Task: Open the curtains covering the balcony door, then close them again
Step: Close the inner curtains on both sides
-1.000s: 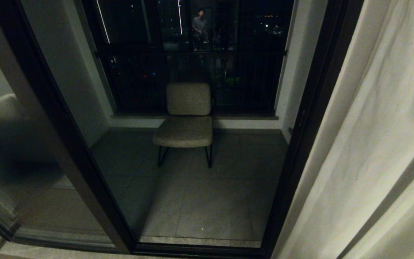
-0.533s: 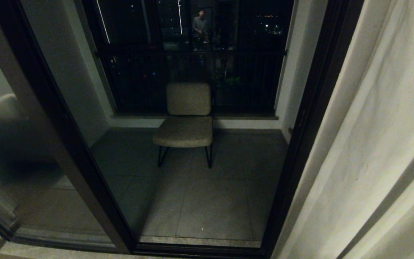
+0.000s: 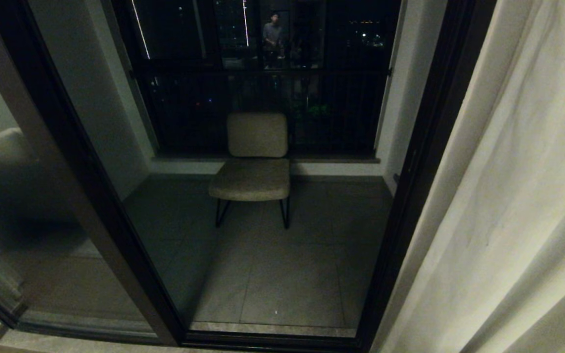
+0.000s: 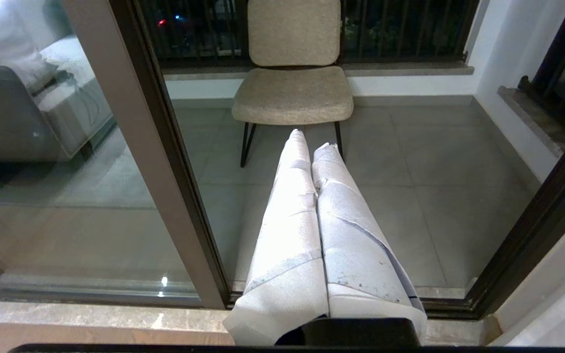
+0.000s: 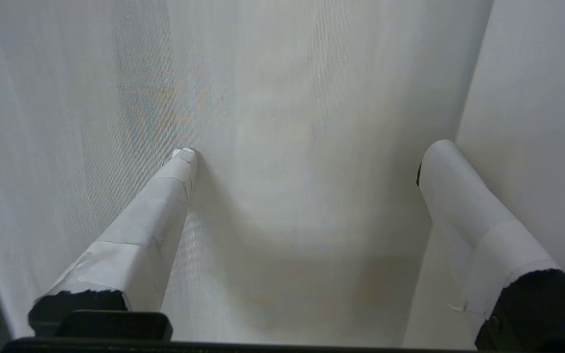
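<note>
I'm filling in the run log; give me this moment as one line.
curtains: drawn aside, right | balcony door: uncovered | right pincer: open, against curtain fabric | left pincer: shut, idle, pointing toward chair

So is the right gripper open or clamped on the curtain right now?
Open. The right gripper has its fingers spread wide against the curtain, with no fold pinched between them.

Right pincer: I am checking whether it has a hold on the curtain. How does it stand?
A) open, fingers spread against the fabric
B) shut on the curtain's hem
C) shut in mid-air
A: the right pincer stands spread wide, the curtain filling the gap unpinched.
</note>
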